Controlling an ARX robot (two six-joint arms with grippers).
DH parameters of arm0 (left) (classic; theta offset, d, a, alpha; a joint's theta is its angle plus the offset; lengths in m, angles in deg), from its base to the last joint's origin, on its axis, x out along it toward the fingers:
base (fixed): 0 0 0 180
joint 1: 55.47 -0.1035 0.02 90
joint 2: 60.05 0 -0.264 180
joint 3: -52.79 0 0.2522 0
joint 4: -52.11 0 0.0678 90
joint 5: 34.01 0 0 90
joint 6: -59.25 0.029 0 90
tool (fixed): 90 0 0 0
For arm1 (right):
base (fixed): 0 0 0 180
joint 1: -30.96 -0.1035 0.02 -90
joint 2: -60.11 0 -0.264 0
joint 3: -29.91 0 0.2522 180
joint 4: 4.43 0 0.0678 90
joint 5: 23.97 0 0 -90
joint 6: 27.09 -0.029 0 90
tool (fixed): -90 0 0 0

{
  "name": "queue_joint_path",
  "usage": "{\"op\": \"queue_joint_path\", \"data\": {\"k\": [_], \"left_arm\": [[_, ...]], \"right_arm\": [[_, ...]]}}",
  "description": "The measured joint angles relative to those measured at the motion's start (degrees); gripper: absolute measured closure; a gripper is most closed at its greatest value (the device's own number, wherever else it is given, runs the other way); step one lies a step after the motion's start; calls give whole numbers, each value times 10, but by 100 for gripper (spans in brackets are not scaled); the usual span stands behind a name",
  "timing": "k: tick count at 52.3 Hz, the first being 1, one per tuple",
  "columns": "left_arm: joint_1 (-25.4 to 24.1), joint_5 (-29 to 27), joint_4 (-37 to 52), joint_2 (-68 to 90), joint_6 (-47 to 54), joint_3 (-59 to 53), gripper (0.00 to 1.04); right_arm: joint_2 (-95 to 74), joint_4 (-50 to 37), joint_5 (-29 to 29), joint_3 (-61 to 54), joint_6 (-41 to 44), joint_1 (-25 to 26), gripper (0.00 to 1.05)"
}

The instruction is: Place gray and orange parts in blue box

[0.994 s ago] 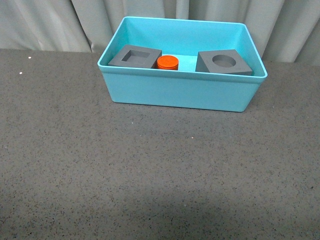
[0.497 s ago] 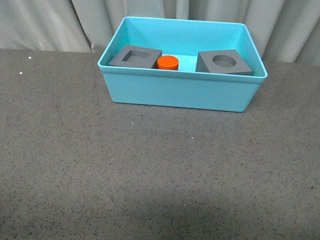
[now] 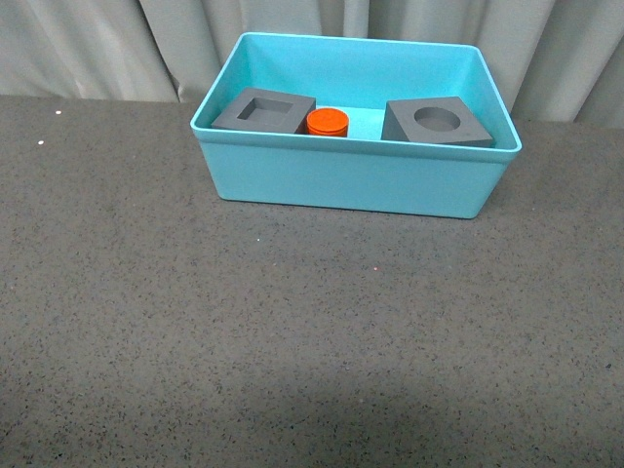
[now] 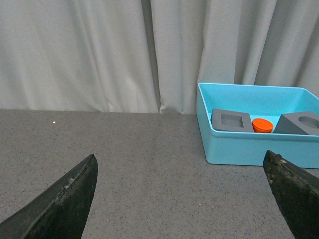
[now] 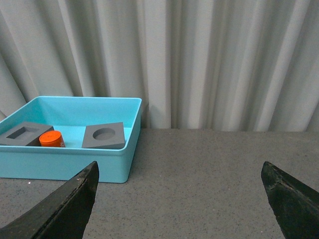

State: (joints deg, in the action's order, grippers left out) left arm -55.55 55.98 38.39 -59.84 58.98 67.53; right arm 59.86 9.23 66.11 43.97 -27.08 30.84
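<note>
Where the dark, speckled tabletop (image 3: 292,331) fills most of the front view, it runs back to a wall of pale gray curtain (image 3: 88,49) hanging in soft vertical folds — the same curtain closes off the room in both wrist views. The surface is matte charcoal with fine light flecks and a couple of small white specks toward its far left; a dim shadow lies along its near edge.

Next in size is the blue box (image 3: 351,180), sitting on the table at the far side, just in front of the curtain, its long side facing the camera. Inside it (all three resting on the floor of the box) are the task's parts: the gray cube with the square recess (image 3: 263,110) at the left, the gray cube with the round recess (image 3: 436,121) at the right, turned at an angle, and between them the orange cylinder (image 3: 328,122), just beside the left cube and apart from the right one.

Neither arm shows in the front view. In the wrist views the left gripper (image 4: 182,199) and the right gripper (image 5: 179,199) each have their dark fingers spread wide — nothing between them, both well apart from the box.
</note>
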Motion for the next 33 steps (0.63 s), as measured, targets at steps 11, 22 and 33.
{"op": "queue_joint_path", "data": {"k": [11, 22, 33], "left_arm": [[0, 0, 0, 0, 0, 0, 7], [0, 0, 0, 0, 0, 0, 7], [0, 0, 0, 0, 0, 0, 7]], "right_arm": [[0, 0, 0, 0, 0, 0, 10], [0, 0, 0, 0, 0, 0, 10], [0, 0, 0, 0, 0, 0, 10]]}}
